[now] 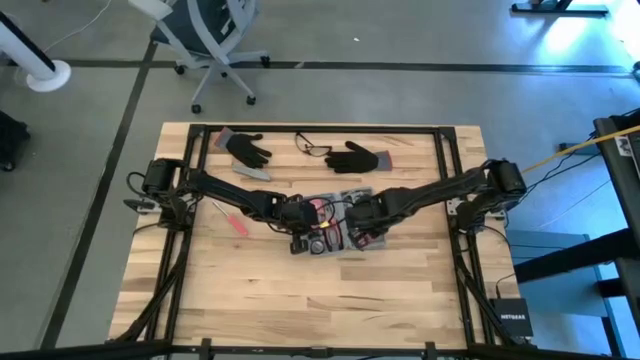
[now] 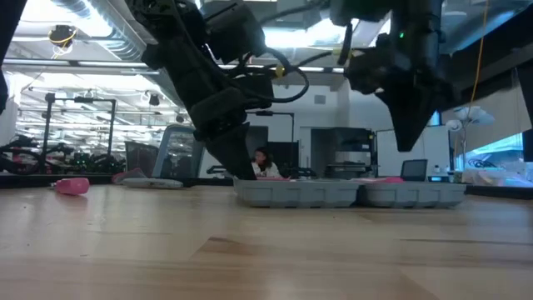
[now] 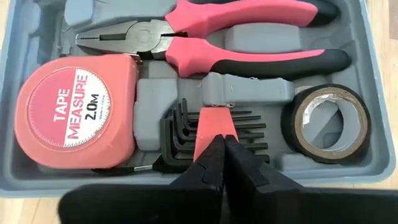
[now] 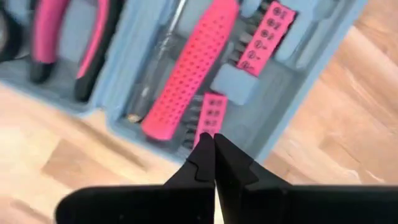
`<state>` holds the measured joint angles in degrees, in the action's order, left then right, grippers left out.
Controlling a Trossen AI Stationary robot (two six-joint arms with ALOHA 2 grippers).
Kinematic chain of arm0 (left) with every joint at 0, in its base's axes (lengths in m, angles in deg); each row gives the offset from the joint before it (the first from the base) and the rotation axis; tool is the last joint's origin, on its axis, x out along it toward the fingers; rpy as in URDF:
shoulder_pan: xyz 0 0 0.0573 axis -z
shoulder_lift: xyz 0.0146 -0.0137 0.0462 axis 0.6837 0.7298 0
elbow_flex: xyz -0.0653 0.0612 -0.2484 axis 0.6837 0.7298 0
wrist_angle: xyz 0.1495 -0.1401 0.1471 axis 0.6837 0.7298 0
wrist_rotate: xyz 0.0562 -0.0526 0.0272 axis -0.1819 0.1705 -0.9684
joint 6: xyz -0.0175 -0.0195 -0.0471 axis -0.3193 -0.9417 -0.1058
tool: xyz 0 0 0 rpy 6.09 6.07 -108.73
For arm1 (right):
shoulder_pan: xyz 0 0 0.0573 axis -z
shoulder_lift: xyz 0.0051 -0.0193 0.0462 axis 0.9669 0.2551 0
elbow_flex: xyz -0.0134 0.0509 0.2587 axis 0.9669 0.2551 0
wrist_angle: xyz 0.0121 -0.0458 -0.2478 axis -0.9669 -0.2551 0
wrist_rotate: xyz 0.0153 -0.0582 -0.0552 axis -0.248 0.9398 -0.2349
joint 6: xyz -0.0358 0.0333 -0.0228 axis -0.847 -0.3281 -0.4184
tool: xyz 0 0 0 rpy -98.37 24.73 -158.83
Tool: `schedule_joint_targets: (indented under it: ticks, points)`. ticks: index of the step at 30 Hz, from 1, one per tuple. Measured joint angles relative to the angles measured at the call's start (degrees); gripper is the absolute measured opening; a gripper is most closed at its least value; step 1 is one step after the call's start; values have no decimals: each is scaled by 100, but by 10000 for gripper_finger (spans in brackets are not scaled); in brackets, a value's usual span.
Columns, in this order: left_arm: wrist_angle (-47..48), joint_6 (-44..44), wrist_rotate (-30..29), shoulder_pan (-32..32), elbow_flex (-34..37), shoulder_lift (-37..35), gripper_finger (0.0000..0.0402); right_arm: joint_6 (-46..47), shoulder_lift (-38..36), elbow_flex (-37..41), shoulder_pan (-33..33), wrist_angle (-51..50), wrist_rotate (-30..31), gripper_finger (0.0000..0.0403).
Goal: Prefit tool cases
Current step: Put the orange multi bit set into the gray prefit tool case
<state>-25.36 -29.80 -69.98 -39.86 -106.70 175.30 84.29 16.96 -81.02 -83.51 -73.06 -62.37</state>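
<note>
Tool case [image 1: 345, 215] lies open mid-table, halves flat so slots face up. Left gripper [image 3: 222, 149] shut, empty, over hex-key set [image 3: 208, 127], prob. to press it home. Right gripper [image 4: 214, 155] shut, empty, at case's bit-holder [image 4: 266, 30] half.

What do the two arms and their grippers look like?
Both arms are dark, nearly black, built of jointed segments with thin black cables looped alongside. The left gripper and right gripper each end in two black, tapering, pointed fingers. I see no markings on them; a small green light shows on one arm in the low view.
</note>
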Motion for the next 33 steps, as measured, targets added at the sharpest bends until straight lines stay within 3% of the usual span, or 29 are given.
schedule_joint_targets:
  ticks: [7, 16, 28, 33]
  points:
    - [7, -112, 0, 11, 0, 0, 0, 165, 218, 354, -31, 606, 58, 0]
    - [33, -144, -4, 11, 2, 0, 0, 60, 1054, 777, -113, 1533, -205, 0]
    - [39, -166, -2, 11, 0, 2, 0, -602, 39, 109, 251, -17, 113, 0]
    - [33, -166, 2, 11, 0, 2, 0, -853, 25, -43, 487, 316, 92, 0]
